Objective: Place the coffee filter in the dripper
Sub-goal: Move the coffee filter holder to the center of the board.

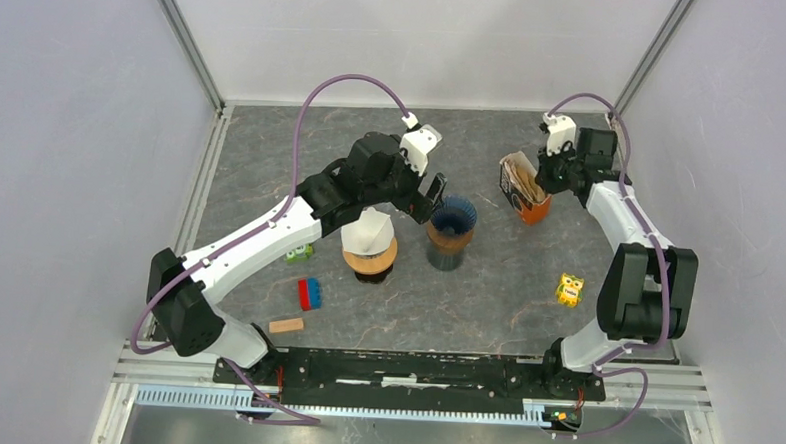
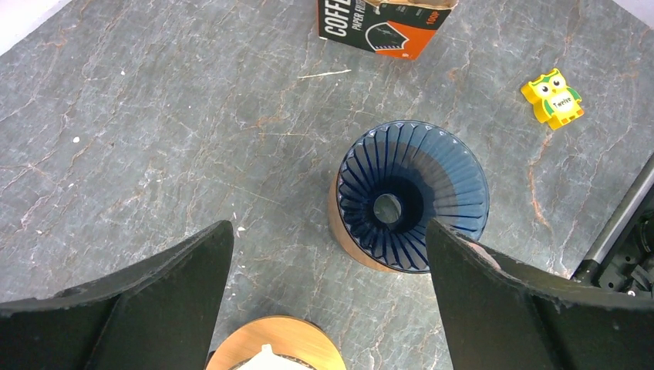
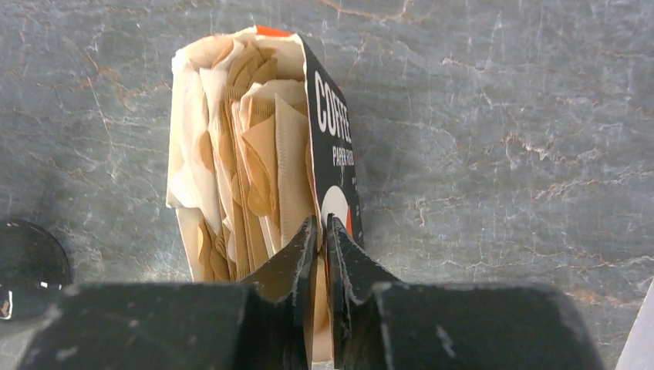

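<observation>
We had our right gripper shut at the open top of the box. Our left gripper stood spread wide above the dripper on the table, well apart from the box.

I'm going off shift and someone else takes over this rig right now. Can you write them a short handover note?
Left hand: open and empty, hovering above the blue ribbed cone dripper, which is empty and sits in the middle.
Right hand: shut at the open top of the orange and black cardboard box of brown paper filters, far right side. Whether it pinches a filter or the box wall is unclear.
Done: both hands in position; no filter is out yet.
Left: pull one filter, carry it over, seat it in the dripper.
</observation>
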Controlling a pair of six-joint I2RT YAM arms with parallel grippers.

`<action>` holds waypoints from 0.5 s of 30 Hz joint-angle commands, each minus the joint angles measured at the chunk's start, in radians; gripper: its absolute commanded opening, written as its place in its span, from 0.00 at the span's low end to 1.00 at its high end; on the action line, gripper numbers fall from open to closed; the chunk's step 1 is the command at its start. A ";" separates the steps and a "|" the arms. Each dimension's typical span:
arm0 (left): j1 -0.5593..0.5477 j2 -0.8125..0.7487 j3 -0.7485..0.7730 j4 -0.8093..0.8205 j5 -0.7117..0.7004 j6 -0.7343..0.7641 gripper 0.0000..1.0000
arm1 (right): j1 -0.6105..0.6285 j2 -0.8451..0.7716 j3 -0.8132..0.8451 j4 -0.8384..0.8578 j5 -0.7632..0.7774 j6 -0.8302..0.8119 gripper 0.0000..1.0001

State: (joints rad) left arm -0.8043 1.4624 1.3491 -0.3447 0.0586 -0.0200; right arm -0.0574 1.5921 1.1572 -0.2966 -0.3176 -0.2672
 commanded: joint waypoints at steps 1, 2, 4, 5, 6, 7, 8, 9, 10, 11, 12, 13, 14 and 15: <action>0.002 -0.033 0.032 0.010 0.015 0.030 1.00 | -0.026 -0.022 -0.019 -0.004 -0.066 -0.036 0.18; 0.002 -0.034 0.030 0.011 0.013 0.031 1.00 | -0.029 -0.024 -0.020 -0.001 -0.065 -0.039 0.22; 0.002 -0.033 0.029 0.009 0.012 0.035 1.00 | -0.035 -0.032 -0.012 0.002 -0.062 -0.050 0.29; 0.002 -0.032 0.029 0.007 0.013 0.037 1.00 | -0.036 -0.036 -0.004 0.001 -0.063 -0.062 0.32; 0.002 -0.031 0.030 0.004 0.010 0.036 1.00 | -0.036 -0.042 0.007 -0.002 -0.066 -0.071 0.34; 0.002 -0.029 0.034 -0.004 0.005 0.036 1.00 | -0.036 -0.049 0.019 -0.003 -0.069 -0.081 0.37; 0.002 -0.025 0.039 -0.011 0.002 0.037 1.00 | -0.036 -0.056 0.036 -0.009 -0.069 -0.087 0.38; 0.002 -0.024 0.042 -0.014 0.002 0.038 1.00 | -0.037 -0.061 0.050 -0.016 -0.066 -0.093 0.40; 0.002 -0.024 0.040 -0.014 0.001 0.040 1.00 | -0.036 -0.066 0.069 -0.023 -0.059 -0.099 0.41; 0.002 -0.025 0.038 -0.014 0.000 0.042 1.00 | -0.036 -0.074 0.085 -0.029 -0.055 -0.106 0.41; 0.002 -0.027 0.037 -0.013 0.000 0.042 1.00 | -0.036 -0.080 0.098 -0.032 -0.052 -0.111 0.42; 0.002 -0.028 0.035 -0.010 -0.001 0.044 1.00 | -0.036 -0.087 0.104 -0.032 -0.051 -0.113 0.42; 0.002 -0.032 0.032 -0.007 -0.002 0.047 1.00 | -0.036 -0.089 0.113 -0.032 -0.055 -0.113 0.41; 0.002 -0.034 0.031 -0.004 -0.003 0.047 1.00 | -0.035 -0.089 0.121 -0.036 -0.059 -0.113 0.40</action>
State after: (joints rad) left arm -0.8043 1.4616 1.3491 -0.3672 0.0605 -0.0170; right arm -0.0898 1.5528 1.2083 -0.3443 -0.3622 -0.3546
